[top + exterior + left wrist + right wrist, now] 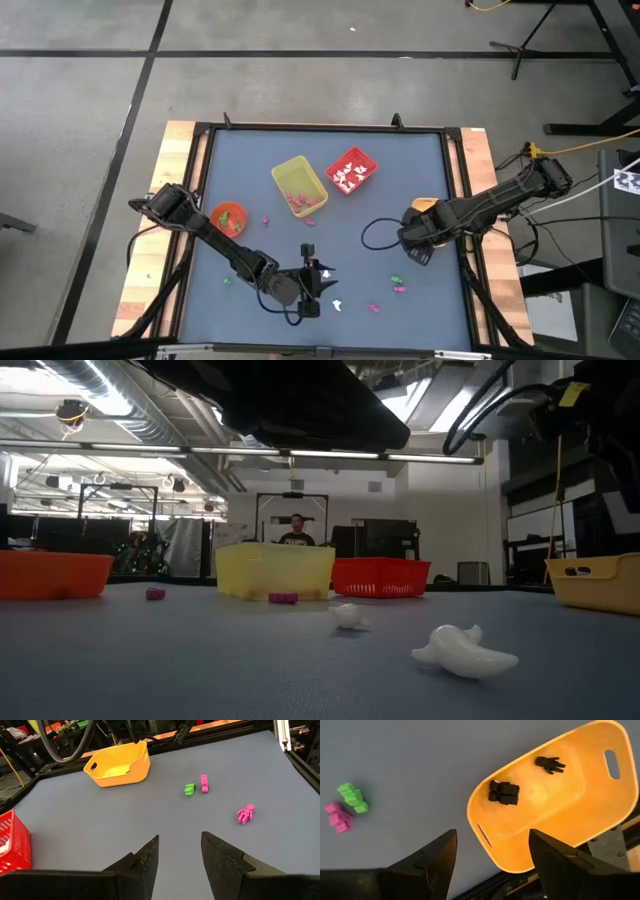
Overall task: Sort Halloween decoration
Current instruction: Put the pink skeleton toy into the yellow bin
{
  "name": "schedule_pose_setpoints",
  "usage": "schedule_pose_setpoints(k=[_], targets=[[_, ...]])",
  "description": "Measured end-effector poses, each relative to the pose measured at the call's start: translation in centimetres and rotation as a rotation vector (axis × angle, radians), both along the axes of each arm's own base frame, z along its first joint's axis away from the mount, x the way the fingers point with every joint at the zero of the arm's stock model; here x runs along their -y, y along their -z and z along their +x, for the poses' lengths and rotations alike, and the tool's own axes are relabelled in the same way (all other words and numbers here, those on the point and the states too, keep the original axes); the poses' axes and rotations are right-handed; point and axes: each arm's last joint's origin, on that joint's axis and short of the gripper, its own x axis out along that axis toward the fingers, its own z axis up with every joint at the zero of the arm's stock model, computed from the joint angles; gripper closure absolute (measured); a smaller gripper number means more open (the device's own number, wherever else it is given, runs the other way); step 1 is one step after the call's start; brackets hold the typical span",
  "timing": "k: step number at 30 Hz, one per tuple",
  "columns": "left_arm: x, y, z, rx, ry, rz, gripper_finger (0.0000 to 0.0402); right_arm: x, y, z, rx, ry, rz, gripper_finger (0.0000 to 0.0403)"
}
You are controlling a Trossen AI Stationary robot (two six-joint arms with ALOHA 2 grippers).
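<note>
From above, the left gripper [312,290] stood at the mat's six o'clock beside white trinkets [330,304], while the right gripper [418,250] hovered at three o'clock. The left wrist view showed parted, empty fingers, with a green trinket [189,789] and pink trinkets [245,813] beyond. The right wrist view showed fingers spread wide, empty, above an orange bowl [590,820] holding black trinkets [503,791].

No readable text, labels, brands, numbers or signs showing in any view. Bins, trinkets, counter [330,230] surface showing no print. Small white patterned tag at far right of high view too small to be reading.
</note>
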Motion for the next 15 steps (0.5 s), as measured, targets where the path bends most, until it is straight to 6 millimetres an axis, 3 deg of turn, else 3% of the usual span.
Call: schedule_pose_setpoints(k=[7,15], targets=[[0.0,0.0,0.0,0.000,0.000,0.000,0.0270,-0.2,0.0,-0.1,-0.029,0.006,0.075,0.0157],[0.0,0.0,0.0,0.000,0.000,0.000,0.0270,-1.2,0.0,0.7,0.012,0.007,0.278,0.0157]])
